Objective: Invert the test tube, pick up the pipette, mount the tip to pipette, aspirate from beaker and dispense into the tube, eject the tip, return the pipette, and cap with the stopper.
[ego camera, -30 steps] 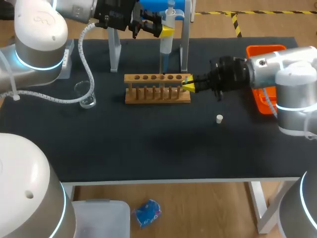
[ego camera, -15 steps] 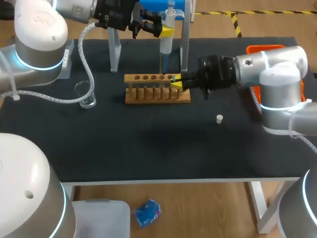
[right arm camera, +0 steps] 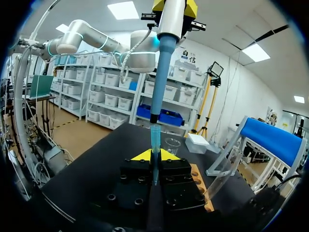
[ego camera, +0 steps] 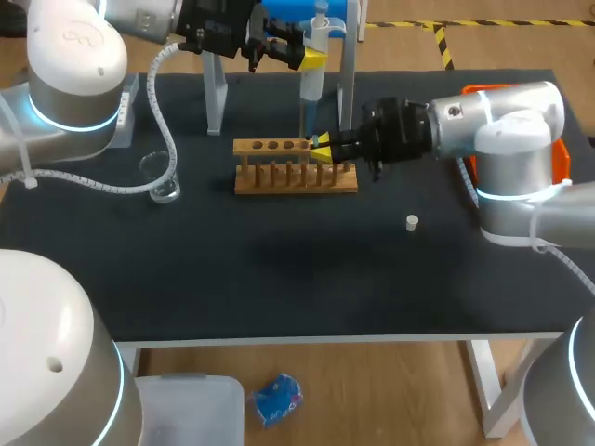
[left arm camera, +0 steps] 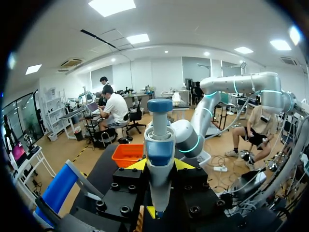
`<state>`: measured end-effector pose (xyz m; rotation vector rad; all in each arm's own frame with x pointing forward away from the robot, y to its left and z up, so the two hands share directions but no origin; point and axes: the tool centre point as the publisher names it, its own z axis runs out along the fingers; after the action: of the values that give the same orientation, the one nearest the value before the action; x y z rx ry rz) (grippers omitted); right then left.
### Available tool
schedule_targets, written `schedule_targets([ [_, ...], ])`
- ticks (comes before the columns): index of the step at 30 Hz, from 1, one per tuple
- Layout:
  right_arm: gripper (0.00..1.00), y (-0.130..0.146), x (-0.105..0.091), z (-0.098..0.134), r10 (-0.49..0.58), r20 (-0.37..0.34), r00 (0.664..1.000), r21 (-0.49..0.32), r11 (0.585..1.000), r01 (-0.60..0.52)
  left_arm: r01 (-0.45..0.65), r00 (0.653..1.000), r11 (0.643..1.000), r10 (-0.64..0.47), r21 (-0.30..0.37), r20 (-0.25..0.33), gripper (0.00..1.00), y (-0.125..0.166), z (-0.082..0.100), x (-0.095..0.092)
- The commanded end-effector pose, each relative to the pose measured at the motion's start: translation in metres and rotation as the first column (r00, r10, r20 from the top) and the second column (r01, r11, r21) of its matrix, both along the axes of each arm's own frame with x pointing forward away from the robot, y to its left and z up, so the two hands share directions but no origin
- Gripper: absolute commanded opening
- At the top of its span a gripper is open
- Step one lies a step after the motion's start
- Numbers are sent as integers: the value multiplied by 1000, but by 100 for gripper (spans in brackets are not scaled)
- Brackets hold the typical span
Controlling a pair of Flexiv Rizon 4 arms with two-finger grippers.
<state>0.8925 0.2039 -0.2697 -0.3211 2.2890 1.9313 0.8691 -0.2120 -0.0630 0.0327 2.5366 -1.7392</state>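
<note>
Black table (ego camera: 279, 279) below; my right gripper (right arm camera: 154, 155) pinches the blue tip (right arm camera: 154, 140), my left gripper (left arm camera: 160, 165) clamps the pipette (right arm camera: 166, 48). Best to align them dead straight, then press on squarely.

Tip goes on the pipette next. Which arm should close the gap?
Probably right. The right gripper holds the blue tip upright just under the pipette nozzle, in line with it; the left gripper only has to hold the pipette steady.

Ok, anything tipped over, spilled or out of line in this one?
Nothing stands out. The left gripper holds the pipette upright, the right gripper holds the tip in line under its nozzle, and the rack, beaker and stopper sit on the table with no spill visible.
</note>
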Motion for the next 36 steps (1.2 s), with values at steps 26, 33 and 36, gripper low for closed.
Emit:
schedule_targets([
  [26, 0, 8, -2, -2, 18, -2, 1000, -3, 1000, -18, 0, 1000, 1000, 0, 0, 0, 0, 1, 1, 0],
  [33, 0, 6, -1, -1, 13, -3, 1000, 1, 1000, -13, 0, 1000, 1000, 0, 0, 0, 0, 1, 1, 0],
  [36, 0, 7, -2, 2, 16, 1, 1000, 8, 1000, -16, 0, 1000, 1000, 0, 0, 0, 0, 1, 1, 0],
])
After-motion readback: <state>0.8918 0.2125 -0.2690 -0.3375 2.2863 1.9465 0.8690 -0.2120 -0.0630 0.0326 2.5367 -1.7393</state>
